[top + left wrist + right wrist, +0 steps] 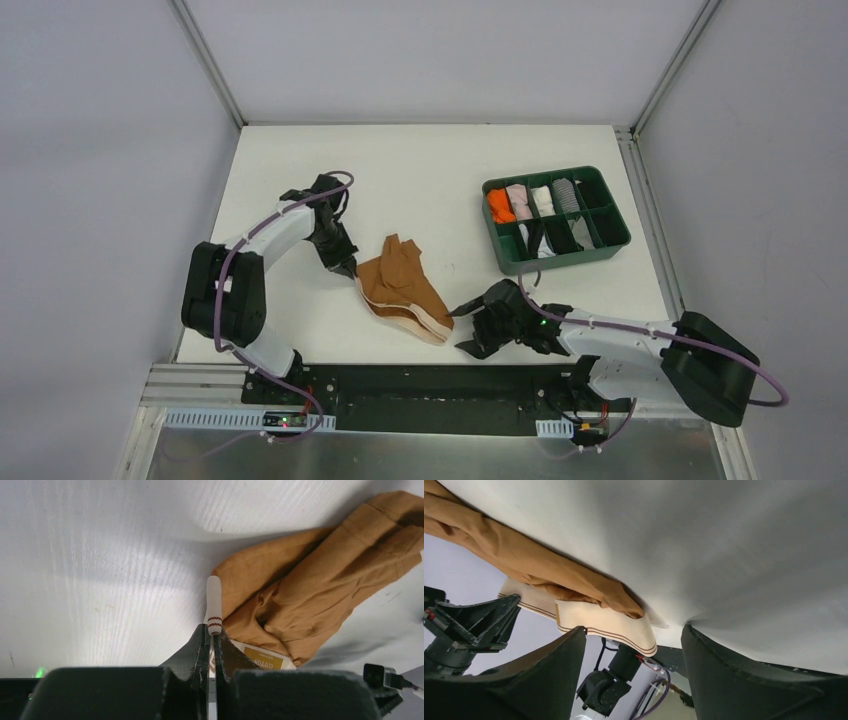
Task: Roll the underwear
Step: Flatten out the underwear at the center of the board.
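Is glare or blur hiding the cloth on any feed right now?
Top external: even light, sharp, soft shadow beside the tan-brown cloth underwear. Left wrist: glare streaks on the white table, the left pincer dark and blurred up close, cloth crisp. Right wrist: steeply tilted, the right pincer a dark silhouette, pale waistband clear.

text: "COTTON" | on: gold label (263, 658) on underwear (310, 590) | view: left wrist | reads upside down

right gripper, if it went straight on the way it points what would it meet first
The underwear: the right gripper points at its pale waistband end, just ahead of the open fingers. Nothing else seems to lie between, though depth is unclear.
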Controlling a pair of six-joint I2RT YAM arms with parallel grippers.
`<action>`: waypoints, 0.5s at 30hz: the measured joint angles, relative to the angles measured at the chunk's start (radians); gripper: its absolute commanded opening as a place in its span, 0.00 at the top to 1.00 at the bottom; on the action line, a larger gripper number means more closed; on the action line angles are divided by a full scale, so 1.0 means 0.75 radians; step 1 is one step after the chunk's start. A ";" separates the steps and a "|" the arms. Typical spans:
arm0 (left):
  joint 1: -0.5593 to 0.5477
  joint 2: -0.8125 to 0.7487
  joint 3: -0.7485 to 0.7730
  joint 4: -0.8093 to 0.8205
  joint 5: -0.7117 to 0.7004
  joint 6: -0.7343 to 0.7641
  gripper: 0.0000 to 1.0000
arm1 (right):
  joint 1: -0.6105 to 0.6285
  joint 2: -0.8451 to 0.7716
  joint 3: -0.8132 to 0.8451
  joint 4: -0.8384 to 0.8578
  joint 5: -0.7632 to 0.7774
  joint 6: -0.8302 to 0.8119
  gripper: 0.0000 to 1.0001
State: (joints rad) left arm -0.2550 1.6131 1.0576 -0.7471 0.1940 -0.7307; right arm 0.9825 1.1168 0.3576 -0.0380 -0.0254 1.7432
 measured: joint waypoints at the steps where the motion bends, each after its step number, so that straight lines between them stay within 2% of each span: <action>1: 0.002 -0.024 -0.010 0.001 0.000 0.001 1.00 | 0.019 0.037 -0.007 0.043 -0.012 0.024 0.30; 3: 0.001 -0.062 -0.024 0.002 0.001 0.001 1.00 | 0.048 0.092 -0.012 0.129 -0.028 0.066 0.36; 6: 0.001 -0.099 -0.047 0.003 0.004 0.000 1.00 | 0.081 0.169 -0.015 0.238 -0.042 0.114 0.55; 8: 0.001 -0.112 -0.063 0.002 0.005 -0.001 1.00 | 0.093 0.198 -0.023 0.273 -0.044 0.114 0.76; 9: 0.001 -0.116 -0.069 0.003 0.006 -0.001 1.00 | 0.097 0.207 -0.027 0.282 -0.039 0.114 0.94; 10: 0.001 -0.121 -0.073 0.002 0.006 -0.001 1.00 | 0.099 0.208 -0.028 0.287 -0.029 0.114 1.00; 15: 0.001 -0.152 -0.077 -0.001 0.006 -0.001 1.00 | 0.097 0.175 -0.028 0.250 0.016 0.103 1.00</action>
State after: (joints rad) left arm -0.2543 1.4994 0.9997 -0.7475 0.1982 -0.7315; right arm 1.0554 1.2480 0.3363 0.1497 -0.0135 1.8202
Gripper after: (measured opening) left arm 0.020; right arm 0.017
